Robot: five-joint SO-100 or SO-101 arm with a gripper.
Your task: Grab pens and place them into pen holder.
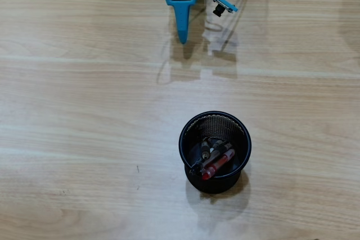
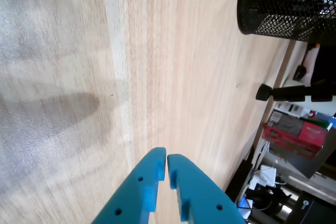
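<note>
Overhead view: the pen holder (image 1: 215,151), pens (image 1: 214,158) inside, stands well apart from the closed, empty end effector (image 1: 183,39).

One black mesh pen holder (image 1: 215,117) stands on the table (image 1: 84,139). Inside it lie one red pen (image 1: 216,165) and black pens (image 1: 205,149), their exact number unclear.

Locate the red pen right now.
In the overhead view the red pen lies inside the black mesh pen holder, lower centre-right on the table, beside the black pens, far from the tool at the top.
</note>
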